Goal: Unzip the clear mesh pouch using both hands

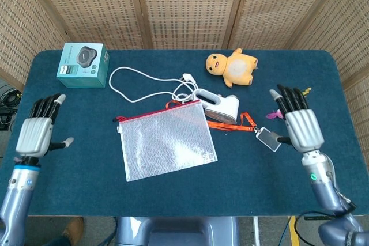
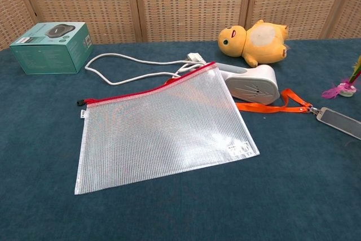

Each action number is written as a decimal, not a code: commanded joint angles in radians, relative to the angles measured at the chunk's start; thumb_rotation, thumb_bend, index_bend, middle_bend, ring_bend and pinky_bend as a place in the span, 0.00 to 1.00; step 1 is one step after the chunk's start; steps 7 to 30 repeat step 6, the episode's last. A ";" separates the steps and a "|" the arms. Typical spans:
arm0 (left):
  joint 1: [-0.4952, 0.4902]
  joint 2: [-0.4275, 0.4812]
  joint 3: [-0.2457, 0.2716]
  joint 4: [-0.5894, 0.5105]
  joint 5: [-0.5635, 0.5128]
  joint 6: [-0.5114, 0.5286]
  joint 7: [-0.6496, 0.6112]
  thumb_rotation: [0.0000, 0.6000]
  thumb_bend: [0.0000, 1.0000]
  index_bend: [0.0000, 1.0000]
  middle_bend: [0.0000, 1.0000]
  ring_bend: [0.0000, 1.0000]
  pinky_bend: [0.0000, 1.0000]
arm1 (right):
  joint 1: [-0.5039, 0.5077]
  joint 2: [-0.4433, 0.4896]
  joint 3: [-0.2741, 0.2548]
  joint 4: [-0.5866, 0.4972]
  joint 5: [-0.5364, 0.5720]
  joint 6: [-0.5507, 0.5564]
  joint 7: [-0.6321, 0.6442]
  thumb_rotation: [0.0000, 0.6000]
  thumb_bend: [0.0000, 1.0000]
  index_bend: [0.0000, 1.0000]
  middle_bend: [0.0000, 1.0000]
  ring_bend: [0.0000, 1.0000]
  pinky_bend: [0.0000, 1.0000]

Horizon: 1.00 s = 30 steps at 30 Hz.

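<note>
The clear mesh pouch [image 1: 166, 140] [image 2: 161, 131] lies flat on the blue table, its red zipper strip [image 2: 148, 86] along the far edge and a small dark pull [image 2: 80, 103] at the left end. My left hand [image 1: 39, 132] hovers at the table's left edge, fingers spread and empty, well apart from the pouch. My right hand [image 1: 298, 123] hangs over the right side, fingers straight and apart, holding nothing. Neither hand shows in the chest view.
A teal box [image 1: 84, 65] stands at the back left. A white cable [image 1: 144, 84] loops behind the pouch, beside a white device [image 1: 222, 105] with an orange lanyard [image 2: 273, 105] and card tag [image 1: 268, 139]. A yellow plush toy [image 1: 232, 67] and a feathered toy [image 2: 347, 86] lie to the right.
</note>
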 commanded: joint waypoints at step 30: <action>0.161 0.021 0.117 -0.012 0.188 0.150 -0.036 1.00 0.00 0.00 0.00 0.00 0.00 | -0.186 0.008 -0.103 0.062 -0.136 0.190 0.009 1.00 0.00 0.01 0.00 0.00 0.00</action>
